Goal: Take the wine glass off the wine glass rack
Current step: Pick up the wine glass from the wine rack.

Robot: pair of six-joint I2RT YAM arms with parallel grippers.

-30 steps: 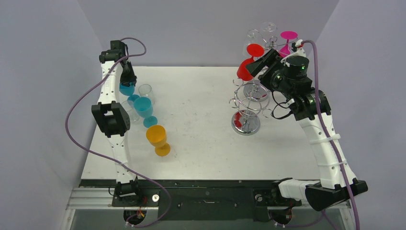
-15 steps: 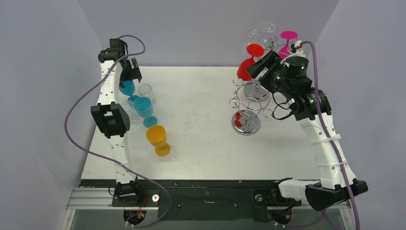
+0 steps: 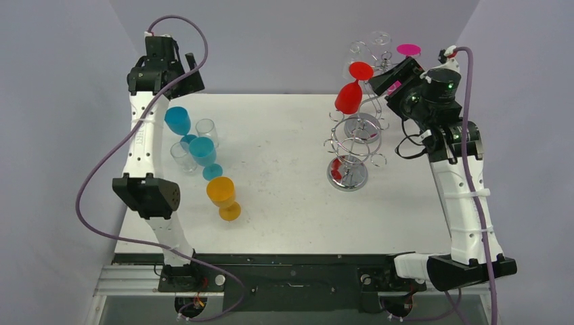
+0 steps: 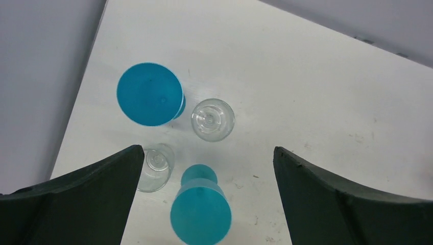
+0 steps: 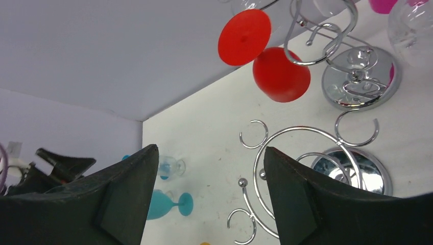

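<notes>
**Trainee:** Where did the glasses hang?

**Operator:** Upside down on the rack [image 3: 347,175], at the far right of the table [image 3: 284,217]. The red wine glass [image 5: 281,75] hung foot uppermost on the side toward the table's middle. A pink glass [image 3: 408,49] and a clear glass [image 5: 413,30] hung further round.

**Trainee:** And your grippers?

**Operator:** The right gripper [image 5: 209,148] hovered beside the rack's top, fingers apart with nothing between them. The red glass was ahead of it and untouched. The left gripper [image 4: 207,150] hung high over the blue glass [image 4: 149,94] and its neighbours standing on the table, fingers spread wide and empty.

**Trainee:** How would you take the red one cleanly?

**Operator:** I judged the stem just under the foot the place to grip, one finger on either side, closing gently. The foot appeared to rest across a wire hook. So the glass had to slide outward through the hook's opening before I lowered it. A straight pull down could jam it and tip the rack. I also had to keep the wrist clear of the pink glass near it. I could not tell for certain which glass was meant.
</notes>
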